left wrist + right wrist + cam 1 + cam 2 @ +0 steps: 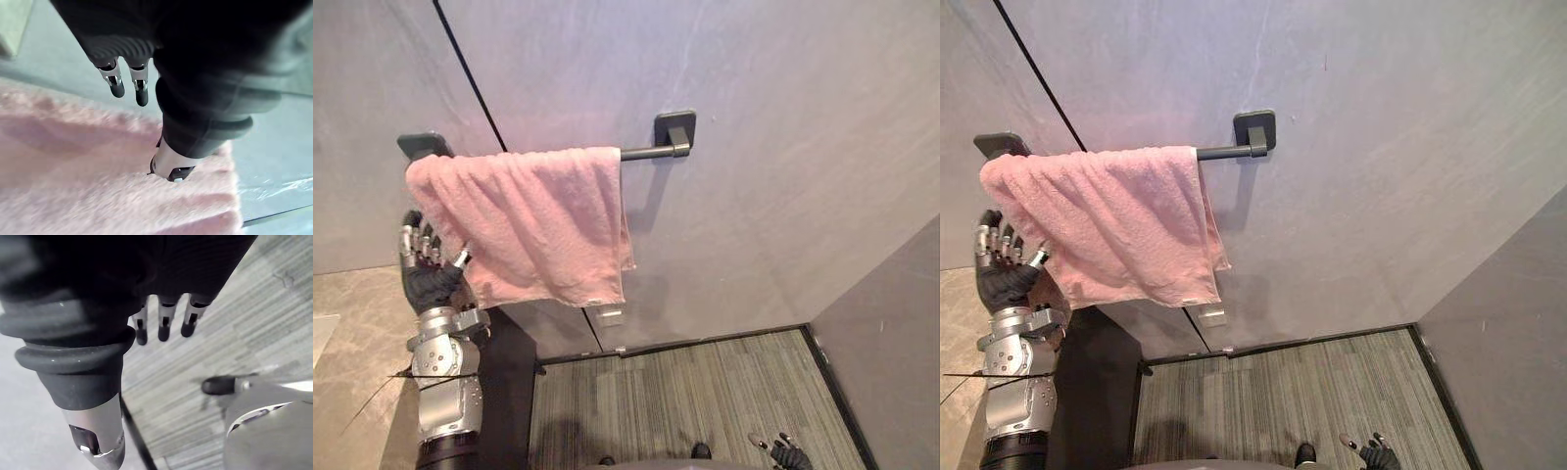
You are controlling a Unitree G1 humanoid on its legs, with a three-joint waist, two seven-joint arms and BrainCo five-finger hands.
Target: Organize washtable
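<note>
Draped over a dark wall-mounted bar [651, 153], a pink terry towel [538, 220]: spread wide across the bar's left stretch, hanging in soft folds, lower hem slanting; apparently a small white tag at the lower right corner.

2 head eyes face the rail [651, 152]; left wrist view looks closely at towel [98, 196].
</note>
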